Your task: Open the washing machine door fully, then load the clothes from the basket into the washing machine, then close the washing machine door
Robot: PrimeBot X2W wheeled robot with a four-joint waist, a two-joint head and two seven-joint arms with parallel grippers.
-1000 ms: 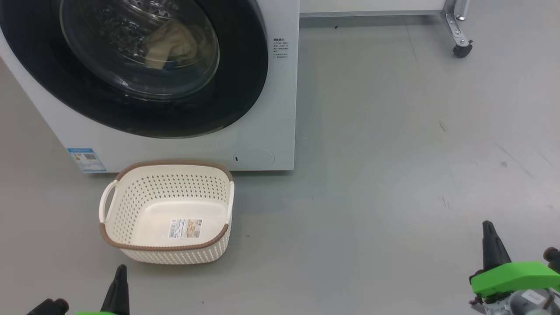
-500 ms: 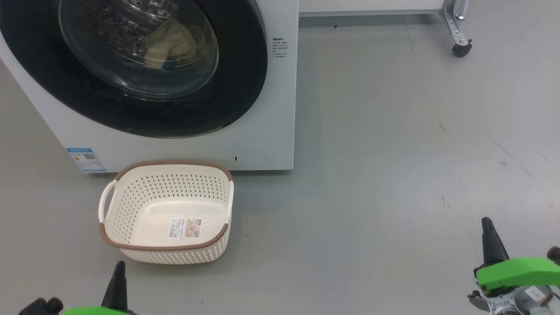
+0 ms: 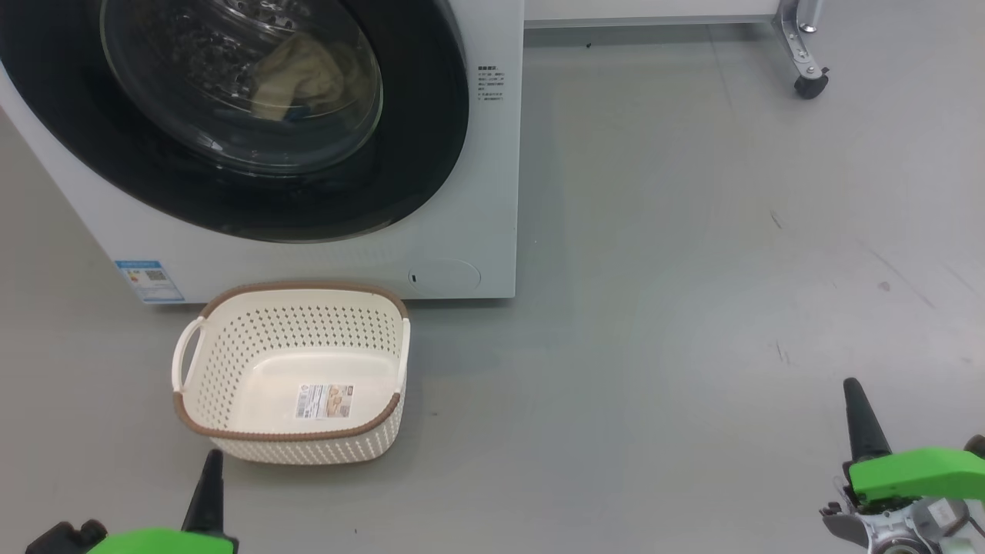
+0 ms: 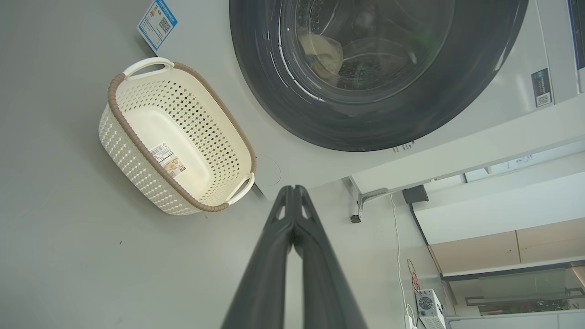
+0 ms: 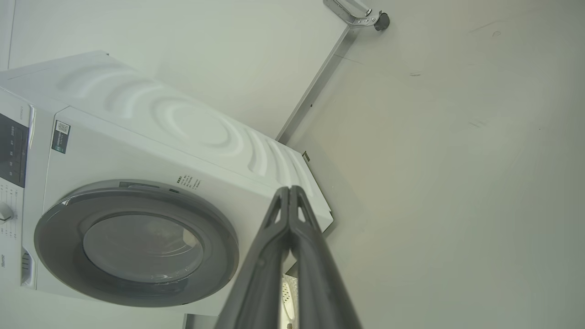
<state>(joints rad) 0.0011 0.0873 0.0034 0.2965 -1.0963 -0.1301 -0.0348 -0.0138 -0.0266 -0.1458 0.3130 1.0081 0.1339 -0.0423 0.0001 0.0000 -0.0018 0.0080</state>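
Observation:
The washing machine (image 3: 481,192) stands at the upper left. The washing machine door (image 3: 419,154) lies flat against its front, black rim around the glass. The clothes (image 3: 296,73) show as a pale cream bundle behind the glass, inside the drum. The basket (image 3: 296,450) sits on the floor just before the machine with only a label on its bottom. My left gripper (image 3: 209,473) is low at the lower left, shut on nothing, just short of the basket. My right gripper (image 3: 856,404) is shut at the lower right, far from both. The left wrist view shows its fingers (image 4: 274,256) pressed together; door (image 4: 457,105) beyond.
A metal frame leg with a caster (image 3: 809,81) stands at the upper right. A blue label (image 3: 150,281) marks the machine's lower left corner. Bare grey floor (image 3: 692,269) stretches to the machine's right. Cables and a small box (image 4: 427,304) lie by the wall.
The head view has drifted slightly. The right gripper's tip has barely moved; the left one has stayed low. Door, clothes and basket have not moved.

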